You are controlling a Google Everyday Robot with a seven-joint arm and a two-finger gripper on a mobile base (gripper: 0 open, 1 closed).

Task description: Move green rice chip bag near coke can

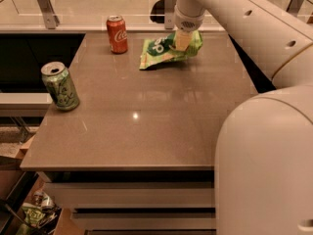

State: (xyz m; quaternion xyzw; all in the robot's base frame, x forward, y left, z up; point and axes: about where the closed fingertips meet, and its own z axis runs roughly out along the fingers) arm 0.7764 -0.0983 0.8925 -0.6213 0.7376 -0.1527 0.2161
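Near the worktop's (146,131) far edge, the gripper (182,42), jaws opening over the green rice chip bag (159,50), partly hides it beside the coke can (117,34).

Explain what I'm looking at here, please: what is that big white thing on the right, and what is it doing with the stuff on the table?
The big white shape is a robot's arm, reaching from the lower right across a brown table. There is only one view, from a camera looking down on the table from close beside the arm; where it is mounted I cannot tell. At the arm's tip is the gripper, a two-finger clamp. It is at the table's far side, opening over the green rice chip bag, whose right end looks lifted while its left corner seems to rest on the table. Just left of the bag, apart from it, stands the red coke can. A green can stands near the left edge.
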